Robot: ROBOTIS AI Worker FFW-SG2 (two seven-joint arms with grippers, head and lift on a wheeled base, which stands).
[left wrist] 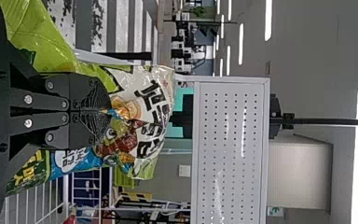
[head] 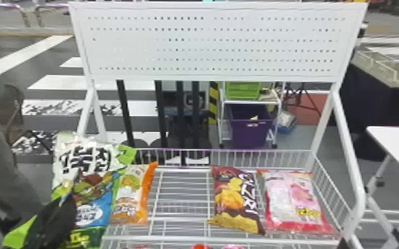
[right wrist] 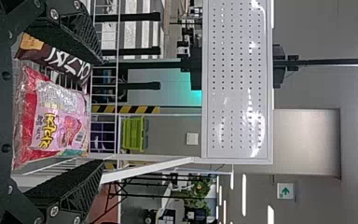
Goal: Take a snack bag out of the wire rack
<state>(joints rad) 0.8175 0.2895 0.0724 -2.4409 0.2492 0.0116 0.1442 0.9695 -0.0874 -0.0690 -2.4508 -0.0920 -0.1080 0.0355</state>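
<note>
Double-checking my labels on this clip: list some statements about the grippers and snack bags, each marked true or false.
1. The left gripper is shut on a large green, white and blue plastic bag. True.
2. The right gripper is shut. False: the right gripper's fingers stand apart.
3. A pink-and-red plastic bag lies in the white wire rack. True.
4. The orange-edged plastic bag hangs from the pegboard. False: the orange-edged plastic bag is in the rack.
</note>
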